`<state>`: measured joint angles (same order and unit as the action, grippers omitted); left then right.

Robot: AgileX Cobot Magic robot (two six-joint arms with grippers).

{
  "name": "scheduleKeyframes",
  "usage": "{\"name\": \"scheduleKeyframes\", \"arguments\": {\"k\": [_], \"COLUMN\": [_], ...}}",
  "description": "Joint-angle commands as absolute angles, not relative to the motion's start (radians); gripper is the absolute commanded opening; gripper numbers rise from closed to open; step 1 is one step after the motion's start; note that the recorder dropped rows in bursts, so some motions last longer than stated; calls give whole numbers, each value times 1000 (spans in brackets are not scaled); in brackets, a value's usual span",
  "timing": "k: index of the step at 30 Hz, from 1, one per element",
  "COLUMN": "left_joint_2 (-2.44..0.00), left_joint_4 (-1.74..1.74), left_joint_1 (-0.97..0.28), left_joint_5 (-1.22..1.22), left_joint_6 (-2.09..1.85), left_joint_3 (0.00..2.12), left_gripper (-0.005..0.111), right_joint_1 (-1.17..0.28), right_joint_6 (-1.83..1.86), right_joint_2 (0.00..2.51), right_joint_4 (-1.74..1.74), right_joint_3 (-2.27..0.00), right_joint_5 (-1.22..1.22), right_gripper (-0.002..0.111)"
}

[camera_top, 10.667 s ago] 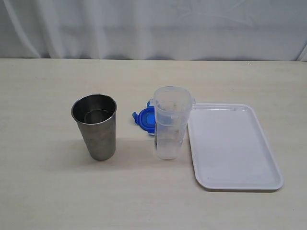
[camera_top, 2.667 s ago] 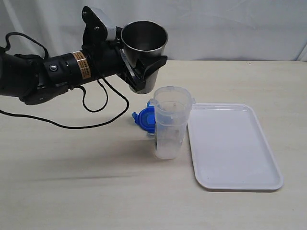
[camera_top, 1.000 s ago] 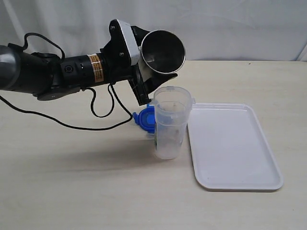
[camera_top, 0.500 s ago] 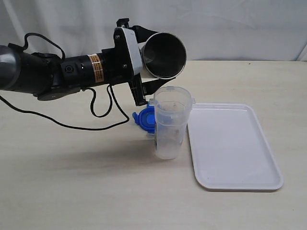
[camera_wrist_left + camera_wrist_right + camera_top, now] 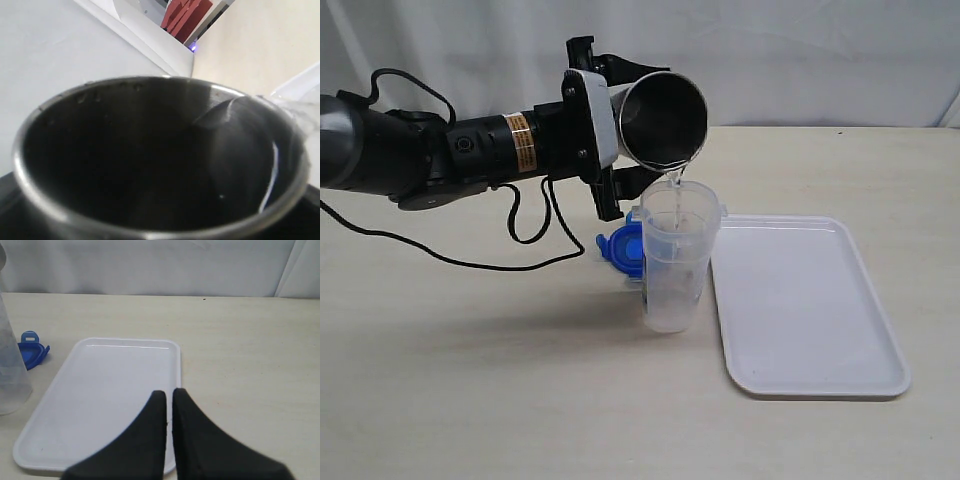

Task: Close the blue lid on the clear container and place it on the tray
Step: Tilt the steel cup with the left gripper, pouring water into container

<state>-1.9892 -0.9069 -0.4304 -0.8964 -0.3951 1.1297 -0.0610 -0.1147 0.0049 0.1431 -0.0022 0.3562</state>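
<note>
The clear container (image 5: 675, 265) stands upright and uncovered on the table, just left of the white tray (image 5: 810, 310). The blue lid (image 5: 620, 248) lies flat on the table behind and left of it. My left gripper (image 5: 620, 125) is shut on a grey steel cup (image 5: 660, 120), tipped on its side above the container's mouth. A thin stream of water (image 5: 672, 190) runs from the cup's rim into the container. The left wrist view is filled by the cup's dark inside (image 5: 150, 165). My right gripper (image 5: 168, 395) is shut and empty over the tray (image 5: 100, 390), with the lid (image 5: 31, 352) and container (image 5: 10, 370) to its left.
The left arm and its black cable (image 5: 520, 235) stretch over the table's left half. A white curtain (image 5: 800, 60) hangs behind the table's far edge. The right arm is out of the exterior view.
The left gripper lifted the steel cup off the table, carried it over the clear container and tipped it. Since half a second ago water has started pouring out.
</note>
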Motion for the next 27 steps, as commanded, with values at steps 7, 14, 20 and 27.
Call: {"name": "scheduleKeyframes", "arguments": {"k": [7,14,20,27], "left_joint_2": [-1977,-1977,-1977,-1977], "left_joint_4": [-876,-878,-878,-878], "left_joint_1": [-432,-432,-432,-432], "left_joint_5": [-954,-956,-956,-956], "left_joint_6": [-469,-491,-528,-557], "left_joint_3": [1141,1141,1141,1141], "left_gripper": [0,0,0,0], "right_joint_1": [-60,-60,-60,-60], "right_joint_6": [-116,-116,-116,-116], "right_joint_2": [0,0,0,0], "right_joint_4": [142,142,142,142], "right_joint_3": [0,0,0,0], "right_joint_5": [344,344,344,344], "right_gripper": [5,5,5,5]}}
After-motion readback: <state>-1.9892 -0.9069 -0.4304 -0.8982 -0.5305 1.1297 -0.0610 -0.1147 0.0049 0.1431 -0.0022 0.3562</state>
